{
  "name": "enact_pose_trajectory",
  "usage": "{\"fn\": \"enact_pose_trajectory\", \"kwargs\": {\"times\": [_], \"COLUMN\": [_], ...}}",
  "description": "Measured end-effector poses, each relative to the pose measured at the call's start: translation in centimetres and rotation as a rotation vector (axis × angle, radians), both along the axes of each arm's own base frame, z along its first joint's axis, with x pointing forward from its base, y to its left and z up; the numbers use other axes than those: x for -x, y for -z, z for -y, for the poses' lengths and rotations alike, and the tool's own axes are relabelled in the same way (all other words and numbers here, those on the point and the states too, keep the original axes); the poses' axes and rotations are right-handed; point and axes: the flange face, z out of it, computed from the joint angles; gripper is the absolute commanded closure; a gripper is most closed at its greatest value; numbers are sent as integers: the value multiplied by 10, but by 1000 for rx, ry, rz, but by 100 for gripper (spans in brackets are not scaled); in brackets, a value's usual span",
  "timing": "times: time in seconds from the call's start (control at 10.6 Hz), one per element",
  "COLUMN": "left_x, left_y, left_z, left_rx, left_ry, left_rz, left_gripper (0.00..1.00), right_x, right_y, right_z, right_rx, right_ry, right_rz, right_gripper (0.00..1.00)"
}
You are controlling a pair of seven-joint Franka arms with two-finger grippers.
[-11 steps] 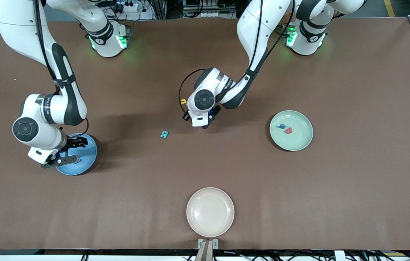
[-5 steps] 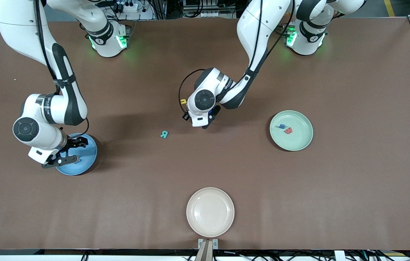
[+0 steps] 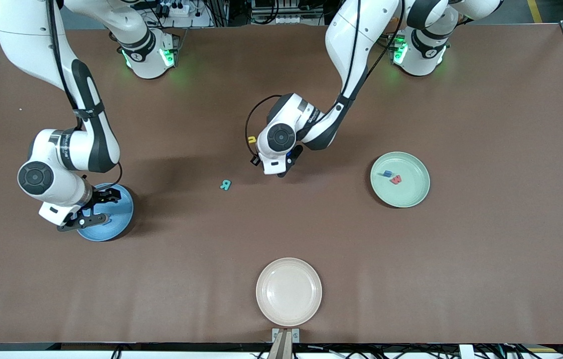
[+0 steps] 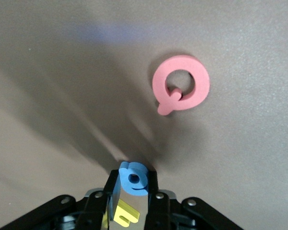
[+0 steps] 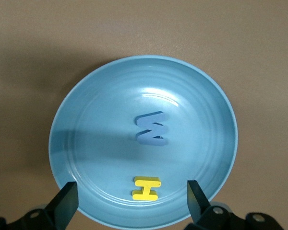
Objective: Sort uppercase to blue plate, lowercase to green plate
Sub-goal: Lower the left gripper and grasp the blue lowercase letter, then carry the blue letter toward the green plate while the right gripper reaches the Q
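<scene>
My left gripper (image 4: 133, 184) is shut on a blue lowercase a (image 4: 134, 176), low over the table's middle (image 3: 286, 162). A red Q (image 4: 181, 88) lies flat on the table close by. A yellow n (image 3: 251, 139) lies beside the left wrist, and a teal R (image 3: 225, 185) sits nearer the front camera. The green plate (image 3: 411, 197) holds a blue m (image 3: 387, 173) and a red w (image 3: 396, 180). My right gripper (image 5: 132, 197) hangs open over the blue plate (image 5: 96, 143), which holds a blue M (image 5: 152, 128) and a yellow H (image 5: 146, 188).
A cream plate (image 3: 288, 291) stands near the table's front edge, midway along it. The blue plate (image 3: 112, 219) is toward the right arm's end, partly covered by that arm's hand.
The left gripper's fingers have closed in on the blue a. Neither arm has shifted, and the letters and plates lie as before.
</scene>
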Motion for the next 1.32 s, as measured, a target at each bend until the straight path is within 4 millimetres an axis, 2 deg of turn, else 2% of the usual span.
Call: {"fn": "enact_pose_trajectory", "kwargs": {"times": [0.38,0.66,0.75,0.94,1.13,1.32], "left_x": [1,-8,-11,-15,-22,-30], "left_y": [-4,-15,-19,-20,-11,-4], "left_z": [-6,-20,-25,-37,-57,-79], "left_rx": [-11,-12,-7,3,9,-6], "left_ry": [68,126,152,209,258,307], "left_rz": [-51,-100,-114,-142,-152,-152], "left_gripper": [86,87,87,87,90,91], "right_x": [0,0,0,3,6,8], "right_y": [0,0,0,2,3,3], "right_z": [-6,-12,-21,-56,-91,-109], "right_rx": [0,1,3,14,15,-7], "right_ry": [-9,-2,17,68,107,139], "right_rz": [0,3,7,5,15,19], "right_gripper": [0,0,0,0,0,0]}}
